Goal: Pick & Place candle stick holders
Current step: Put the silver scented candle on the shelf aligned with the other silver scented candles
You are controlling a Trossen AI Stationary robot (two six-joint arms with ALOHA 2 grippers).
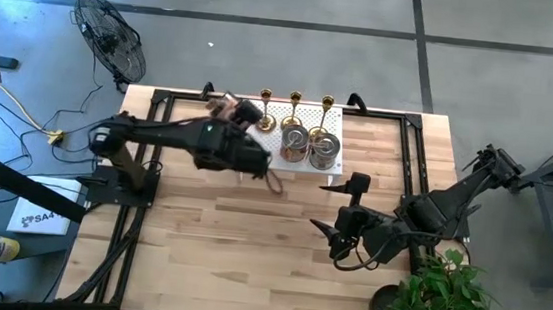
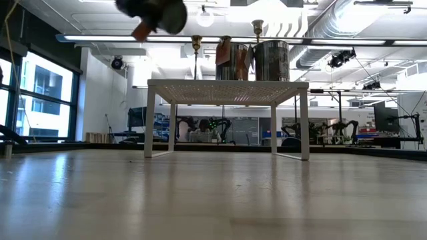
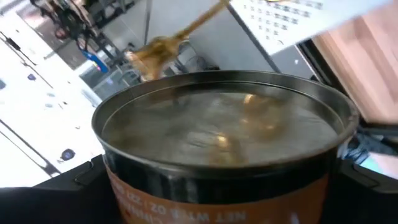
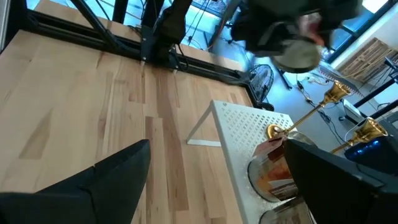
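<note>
The left gripper (image 1: 245, 110), at upper centre of the high view, clamps a squat can (image 3: 221, 149) just left of the rack (image 1: 276, 141); the right gripper (image 1: 342, 209) waits lower right, jaws apart.

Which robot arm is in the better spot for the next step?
Left. The left gripper holds a silvery can raised beside the white rack. The right gripper waits open, farther from the rack.

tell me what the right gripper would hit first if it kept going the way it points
Probably the white perforated rack and the silvery can-like holders on it, ahead of the open right gripper. Depth is unclear.
</note>
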